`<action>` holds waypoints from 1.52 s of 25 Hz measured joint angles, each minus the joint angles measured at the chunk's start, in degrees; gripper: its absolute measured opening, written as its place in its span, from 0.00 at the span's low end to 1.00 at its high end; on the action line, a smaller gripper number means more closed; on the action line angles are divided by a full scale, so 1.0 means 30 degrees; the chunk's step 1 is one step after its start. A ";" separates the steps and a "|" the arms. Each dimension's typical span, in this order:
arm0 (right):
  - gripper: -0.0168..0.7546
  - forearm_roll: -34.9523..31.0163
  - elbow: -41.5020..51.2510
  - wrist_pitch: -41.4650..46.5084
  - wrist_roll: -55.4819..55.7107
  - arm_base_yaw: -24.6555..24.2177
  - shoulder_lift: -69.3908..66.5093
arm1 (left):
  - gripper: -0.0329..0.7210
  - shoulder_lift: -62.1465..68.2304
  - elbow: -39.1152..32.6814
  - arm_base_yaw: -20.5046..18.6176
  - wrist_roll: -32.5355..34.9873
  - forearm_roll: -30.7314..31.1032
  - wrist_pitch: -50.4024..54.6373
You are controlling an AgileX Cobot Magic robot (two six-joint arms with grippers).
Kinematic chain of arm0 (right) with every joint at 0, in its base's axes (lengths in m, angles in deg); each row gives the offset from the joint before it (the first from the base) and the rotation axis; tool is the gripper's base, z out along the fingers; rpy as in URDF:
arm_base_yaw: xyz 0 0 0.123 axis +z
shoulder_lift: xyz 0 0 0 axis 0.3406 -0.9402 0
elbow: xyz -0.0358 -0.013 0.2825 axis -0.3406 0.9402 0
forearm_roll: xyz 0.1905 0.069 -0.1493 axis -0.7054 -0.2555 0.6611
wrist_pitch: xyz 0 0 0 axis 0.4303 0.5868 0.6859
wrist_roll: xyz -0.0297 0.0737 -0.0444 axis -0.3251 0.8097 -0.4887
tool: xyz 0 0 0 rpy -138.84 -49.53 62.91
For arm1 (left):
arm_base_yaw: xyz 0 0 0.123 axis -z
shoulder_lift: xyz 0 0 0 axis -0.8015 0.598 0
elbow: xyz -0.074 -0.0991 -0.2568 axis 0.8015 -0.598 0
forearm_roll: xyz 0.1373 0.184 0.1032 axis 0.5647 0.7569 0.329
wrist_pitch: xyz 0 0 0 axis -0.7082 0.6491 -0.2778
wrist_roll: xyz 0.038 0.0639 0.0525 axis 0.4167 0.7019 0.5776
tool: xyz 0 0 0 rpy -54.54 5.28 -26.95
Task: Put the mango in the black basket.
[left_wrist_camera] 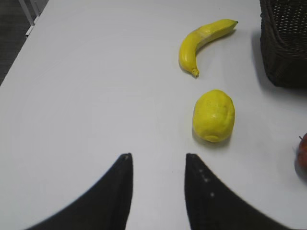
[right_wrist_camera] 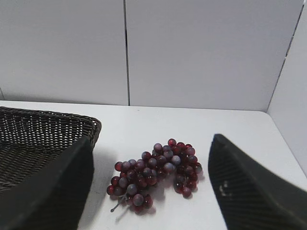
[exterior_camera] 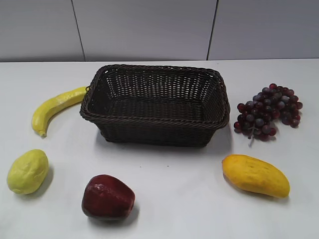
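Observation:
The mango [exterior_camera: 255, 175], smooth and orange-yellow, lies on the white table at the front right of the exterior view. The black basket [exterior_camera: 155, 121] stands empty at the middle back; its corner shows in the left wrist view [left_wrist_camera: 285, 45] and its rim in the right wrist view [right_wrist_camera: 33, 125]. No arm shows in the exterior view. My left gripper [left_wrist_camera: 158, 157] is open and empty above bare table, short of the lemon. My right gripper [right_wrist_camera: 151, 139] is open and empty, its fingers framing the grapes; the mango is out of both wrist views.
A banana [exterior_camera: 54, 106] [left_wrist_camera: 201, 40] lies left of the basket. A lemon [exterior_camera: 28, 171] [left_wrist_camera: 214, 115] and a red apple [exterior_camera: 107, 197] lie at the front left. A bunch of red grapes [exterior_camera: 269, 110] [right_wrist_camera: 156, 172] lies right of the basket. A wall is behind.

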State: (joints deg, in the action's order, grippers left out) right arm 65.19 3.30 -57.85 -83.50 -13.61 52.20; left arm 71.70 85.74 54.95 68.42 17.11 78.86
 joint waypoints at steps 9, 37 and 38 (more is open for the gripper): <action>0.76 0.0000 -0.2867 0.0503 -0.0086 0.0000 -0.9806 | 0.40 0.0000 0.0000 0.0000 0.0000 0.0000 0.0000; 0.90 -0.0892 -0.8191 0.6496 -1.0832 0.5595 -2.4929 | 0.40 0.0000 0.0000 0.0000 0.0000 0.0000 0.0000; 0.90 -0.0730 -0.8191 0.6394 -1.0827 0.5595 -2.5191 | 0.40 0.0000 0.0000 0.0000 0.0000 0.0000 0.0000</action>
State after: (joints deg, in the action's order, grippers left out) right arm 63.00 -21.27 -38.67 -115.99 3.18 -23.37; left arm 71.70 85.74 54.95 68.42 17.11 78.86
